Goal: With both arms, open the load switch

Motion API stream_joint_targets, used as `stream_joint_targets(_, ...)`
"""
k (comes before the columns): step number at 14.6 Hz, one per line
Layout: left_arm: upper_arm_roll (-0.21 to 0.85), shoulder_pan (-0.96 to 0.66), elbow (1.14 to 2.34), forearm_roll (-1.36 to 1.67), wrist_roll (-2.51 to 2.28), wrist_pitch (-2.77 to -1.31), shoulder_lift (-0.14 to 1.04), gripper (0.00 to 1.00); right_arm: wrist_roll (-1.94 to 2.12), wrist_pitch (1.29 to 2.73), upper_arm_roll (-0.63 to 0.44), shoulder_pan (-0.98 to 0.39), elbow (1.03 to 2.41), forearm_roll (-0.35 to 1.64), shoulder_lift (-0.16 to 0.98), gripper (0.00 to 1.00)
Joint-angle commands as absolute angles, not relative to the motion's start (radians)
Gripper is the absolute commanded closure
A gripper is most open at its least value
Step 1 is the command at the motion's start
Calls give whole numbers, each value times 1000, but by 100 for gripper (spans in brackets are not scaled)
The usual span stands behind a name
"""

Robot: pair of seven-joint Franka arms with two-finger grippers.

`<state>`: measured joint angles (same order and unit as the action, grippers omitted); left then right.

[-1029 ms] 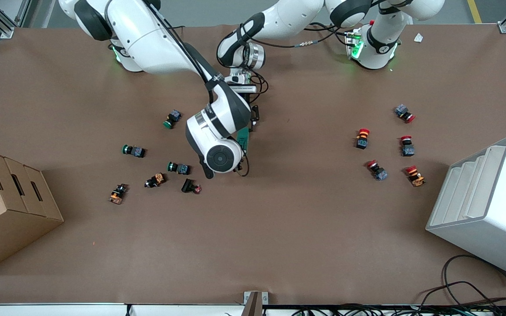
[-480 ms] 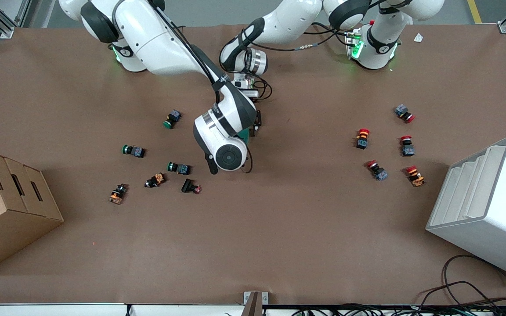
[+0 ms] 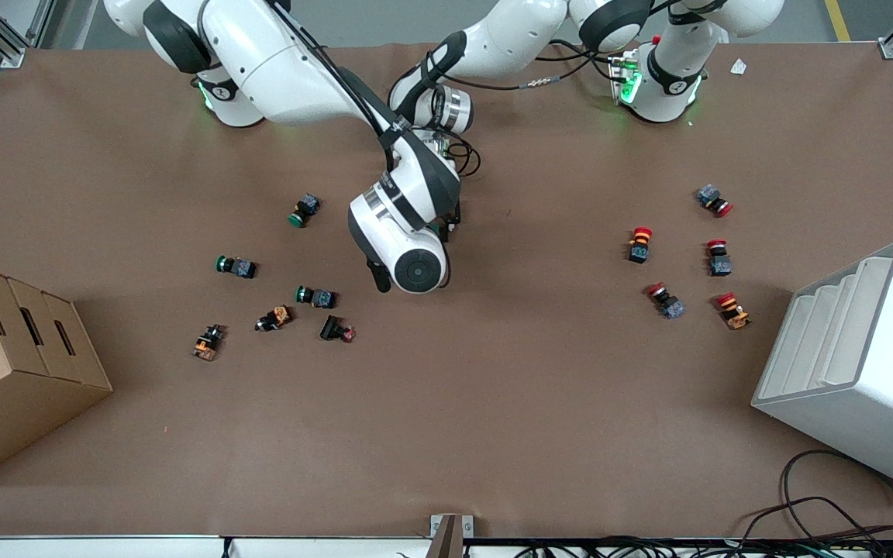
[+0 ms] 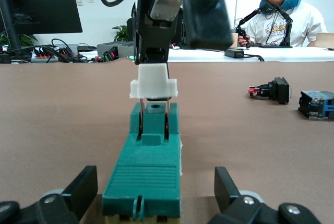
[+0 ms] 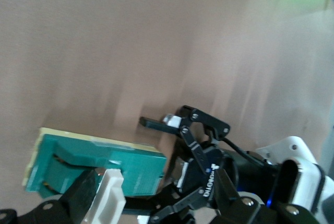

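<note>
**Two-arm work on the load switch.** The left gripper (image 4: 155,178) straddles the load switch (image 4: 148,169) with its jaws wide. A gap shows on each side of the block, so it brackets the block without clamping it, probably to stop it sliding. The block lies flat near the middle of the tabletop (image 3: 493,403). At its end, the white sliding piece (image 4: 153,84) stands raised on two thin pins. The right gripper (image 4: 151,57) reaches down from above and is open at this piece, placed for an upward pull.

**Surroundings.**
- Nearer the front camera than the load switch: a cardboard box (image 3: 12,364) at the right arm's end and a white rack (image 3: 857,364) at the left arm's end.
- Toward the right arm's end from the load switch: green and orange push buttons (image 3: 313,295).
- Toward the left arm's end: red-capped push buttons (image 3: 665,301), well apart from it.

Nothing appears to block either gripper.
</note>
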<state>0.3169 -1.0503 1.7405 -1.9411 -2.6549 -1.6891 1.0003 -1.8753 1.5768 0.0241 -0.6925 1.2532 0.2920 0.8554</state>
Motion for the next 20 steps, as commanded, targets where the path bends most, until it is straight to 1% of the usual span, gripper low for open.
stream_joint_targets(1,311,-1072,1732,-1951,-2660,-1683,1038,1,-1894,1540,40,-696,1276,317,819,0)
stream_joint_targets(10,324,-1083,1743,-1921,-2666,-1683,1035,0,-1890,1555,48,-723,1318,318,830,0)
stream_joint_targets(13,324,-1097,1749,-1910,-2666,-1683,1032,0,-1885,1606,48,-726,1361,308,831,0)
stream_joint_targets(15,324,-1097,1750,-1910,-2665,-1683,1034,0,-1884,1605,46,-721,1358,293,827,0)
stream_joint_targets(17,322,-1097,1750,-1910,-2663,-1683,1035,0,-1812,1588,40,-706,1339,276,805,0)
stream_joint_targets(19,322,-1098,1750,-1910,-2663,-1683,1034,0,-1688,1540,35,-658,1321,253,738,0)
stream_joint_targets(20,322,-1098,1750,-1910,-2663,-1683,1034,0,-1628,1537,35,-614,1318,214,682,0)
